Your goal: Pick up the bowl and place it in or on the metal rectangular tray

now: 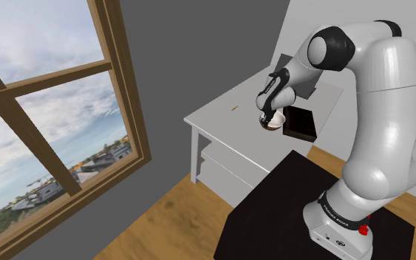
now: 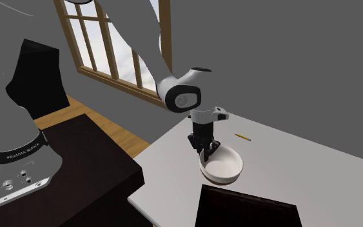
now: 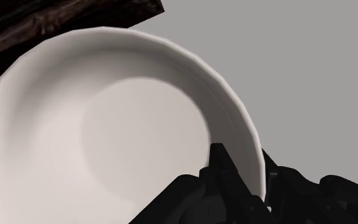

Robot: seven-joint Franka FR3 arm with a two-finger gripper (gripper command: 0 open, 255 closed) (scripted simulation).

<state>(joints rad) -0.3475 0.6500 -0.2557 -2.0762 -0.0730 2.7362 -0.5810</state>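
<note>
A white bowl (image 1: 274, 122) (image 2: 224, 167) (image 3: 107, 127) rests on the pale grey table (image 1: 221, 118) (image 2: 302, 174), right beside a dark rectangular tray (image 1: 301, 123) (image 2: 247, 207) (image 3: 56, 19). My black gripper (image 1: 267, 117) (image 2: 208, 153) (image 3: 257, 181) comes down from above and is shut on the bowl's rim. One finger (image 3: 225, 175) is inside the bowl and the other (image 3: 282, 181) outside the wall. The tray lies just past the bowl's opposite rim.
A small yellow pencil-like stick (image 2: 242, 137) (image 1: 235, 108) lies on the table beyond the bowl. The black stand (image 1: 295, 214) (image 2: 89, 161) sits close to the table's edge. A wood-framed window (image 1: 51, 111) fills the wall at the shoulder view's left.
</note>
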